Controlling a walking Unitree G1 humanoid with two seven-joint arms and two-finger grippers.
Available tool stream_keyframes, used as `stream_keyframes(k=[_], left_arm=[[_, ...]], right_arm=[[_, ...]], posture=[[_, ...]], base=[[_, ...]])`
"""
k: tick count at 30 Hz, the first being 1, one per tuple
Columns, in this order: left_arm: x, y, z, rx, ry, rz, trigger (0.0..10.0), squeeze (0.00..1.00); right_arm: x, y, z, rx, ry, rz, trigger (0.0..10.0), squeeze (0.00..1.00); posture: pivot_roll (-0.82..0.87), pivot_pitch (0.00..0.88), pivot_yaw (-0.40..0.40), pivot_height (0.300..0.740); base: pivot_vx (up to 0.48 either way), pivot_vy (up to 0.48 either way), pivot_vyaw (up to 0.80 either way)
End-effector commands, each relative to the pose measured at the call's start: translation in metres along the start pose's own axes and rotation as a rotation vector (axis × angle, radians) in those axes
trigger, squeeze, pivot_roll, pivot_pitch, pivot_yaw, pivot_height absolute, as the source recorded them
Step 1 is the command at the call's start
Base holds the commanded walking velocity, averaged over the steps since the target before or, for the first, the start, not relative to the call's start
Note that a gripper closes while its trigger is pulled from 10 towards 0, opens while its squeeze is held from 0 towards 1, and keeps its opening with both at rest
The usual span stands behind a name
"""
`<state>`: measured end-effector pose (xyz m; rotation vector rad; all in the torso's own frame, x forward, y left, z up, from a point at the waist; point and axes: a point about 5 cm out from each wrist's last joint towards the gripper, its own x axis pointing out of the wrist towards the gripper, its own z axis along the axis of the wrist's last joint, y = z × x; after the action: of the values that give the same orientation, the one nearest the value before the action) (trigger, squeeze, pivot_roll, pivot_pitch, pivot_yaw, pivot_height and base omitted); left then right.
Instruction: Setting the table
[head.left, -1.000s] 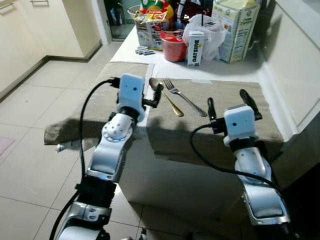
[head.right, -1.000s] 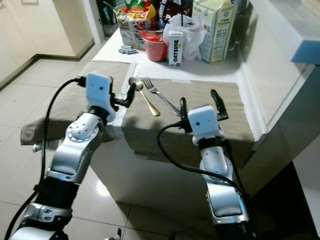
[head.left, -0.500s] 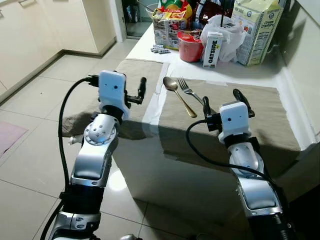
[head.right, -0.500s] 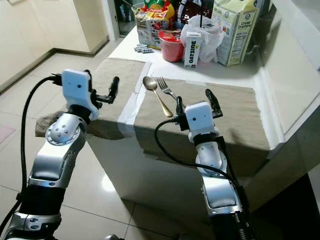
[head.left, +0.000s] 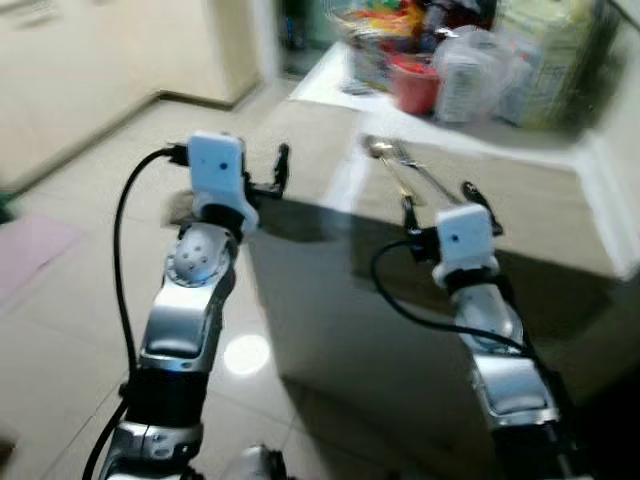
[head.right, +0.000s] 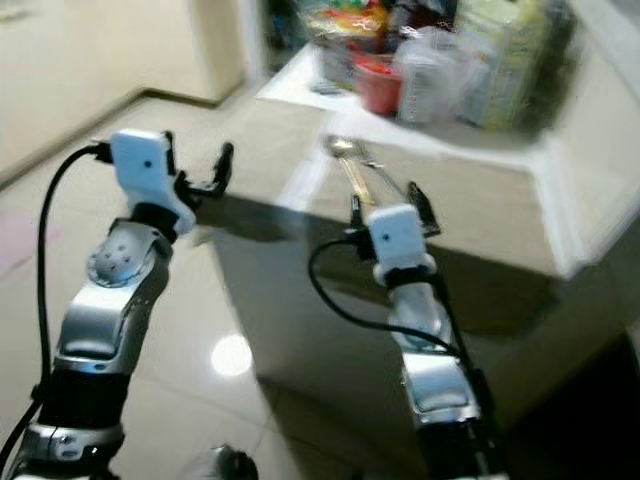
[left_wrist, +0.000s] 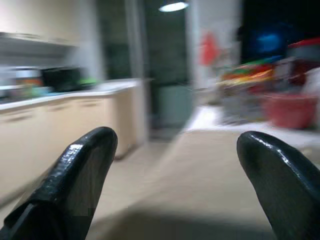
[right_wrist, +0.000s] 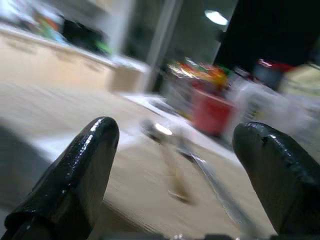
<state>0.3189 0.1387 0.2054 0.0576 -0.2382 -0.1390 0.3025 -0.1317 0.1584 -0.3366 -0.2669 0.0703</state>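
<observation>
- My left gripper (head.left: 268, 172) is raised in front of me with its two black fingers spread wide and nothing between them; it hangs over the near left part of the table, above the left placemat (head.left: 305, 150).
- My right gripper (head.left: 437, 205) is also raised, fingers wide apart and empty, over the near edge of the right placemat (head.left: 545, 205).
- Both head views are blurred, so small detail is hard to make out.
- The spoon (head.left: 385, 165) and the fork (head.left: 425, 175) lie side by side on the far left part of the right placemat, just beyond my right gripper and apart from it; the spoon is on the left, the fork on the right.
- In the right wrist view the spoon (right_wrist: 167, 150) and fork (right_wrist: 220, 187) lie on the cloth between my fingertips (right_wrist: 95, 150), their handles reaching back toward my fingers.
- At the far end of the table stands a crowd of groceries: a red cup (head.left: 413, 87), a white plastic bag (head.left: 470, 70), a tall carton (head.left: 535, 55) and a colourful box (head.left: 365, 45).
- The left wrist view looks past my open fingertips (left_wrist: 82, 170) along the beige placemat (left_wrist: 200, 190) toward the red cup (left_wrist: 290, 107) and kitchen cabinets (left_wrist: 60, 125).
- The tiled floor (head.left: 70, 330) lies to the left of the table.
</observation>
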Motion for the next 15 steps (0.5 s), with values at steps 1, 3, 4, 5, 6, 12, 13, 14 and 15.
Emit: stream_keyframes(k=[1, 3, 4, 5, 6, 12, 13, 14, 15], left_arm=[[0.004, -0.004, 0.005, -0.001, -0.013, -0.011, 10.0, 0.00], [0.006, -0.005, 0.006, -0.008, -0.015, -0.014, 10.0, 0.00], [0.006, -0.005, 0.007, -0.008, -0.016, -0.017, 10.0, 0.00], [0.006, -0.005, 0.007, -0.008, -0.016, -0.017, 10.0, 0.00], [0.007, -0.006, 0.007, -0.006, -0.017, -0.020, 10.0, 0.00], [0.007, -0.008, 0.007, 0.002, -0.016, -0.045, 10.0, 0.00], [0.007, -0.008, 0.007, 0.002, -0.016, -0.045, 10.0, 0.00], [-0.004, -0.004, 0.002, 0.008, 0.005, -0.045, 10.0, 0.00], [-0.013, 0.000, -0.002, 0.007, 0.030, -0.044, 10.0, 0.00]], right_arm=[[-0.003, 0.002, -0.003, 0.015, 0.014, 0.006, 10.0, 0.00], [-0.002, 0.002, -0.003, 0.013, 0.013, 0.004, 10.0, 0.00], [-0.002, 0.002, -0.003, 0.013, 0.012, 0.003, 10.0, 0.00], [-0.002, 0.002, -0.003, 0.013, 0.012, 0.003, 10.0, 0.00], [-0.002, 0.002, -0.003, 0.010, 0.011, 0.003, 10.0, 0.00], [-0.004, 0.003, -0.004, 0.027, 0.020, 0.007, 10.0, 0.00], [-0.004, 0.003, -0.004, 0.027, 0.020, 0.007, 10.0, 0.00], [-0.013, 0.001, -0.004, 0.041, 0.019, 0.033, 10.0, 0.00], [-0.020, 0.000, -0.005, 0.048, 0.025, 0.049, 10.0, 0.00]], posture=[[-0.06, 0.019, 0.039, 0.728], [-0.06, 0.019, 0.039, 0.728], [-0.06, 0.019, 0.039, 0.728], [-0.06, 0.019, 0.039, 0.728], [-0.06, 0.019, 0.039, 0.728], [-0.06, 0.010, 0.044, 0.728], [-0.06, 0.010, 0.044, 0.728], [-0.07, 0.007, 0.049, 0.728], [-0.07, 0.010, 0.053, 0.728]], base=[[0.000, -0.480, 0.00], [0.000, -0.476, 0.00], [0.000, -0.472, 0.00], [0.000, -0.472, 0.00], [0.000, -0.472, 0.00], [0.000, -0.472, 0.00], [0.000, -0.472, 0.00], [0.000, -0.469, 0.00], [0.000, -0.311, 0.00]])
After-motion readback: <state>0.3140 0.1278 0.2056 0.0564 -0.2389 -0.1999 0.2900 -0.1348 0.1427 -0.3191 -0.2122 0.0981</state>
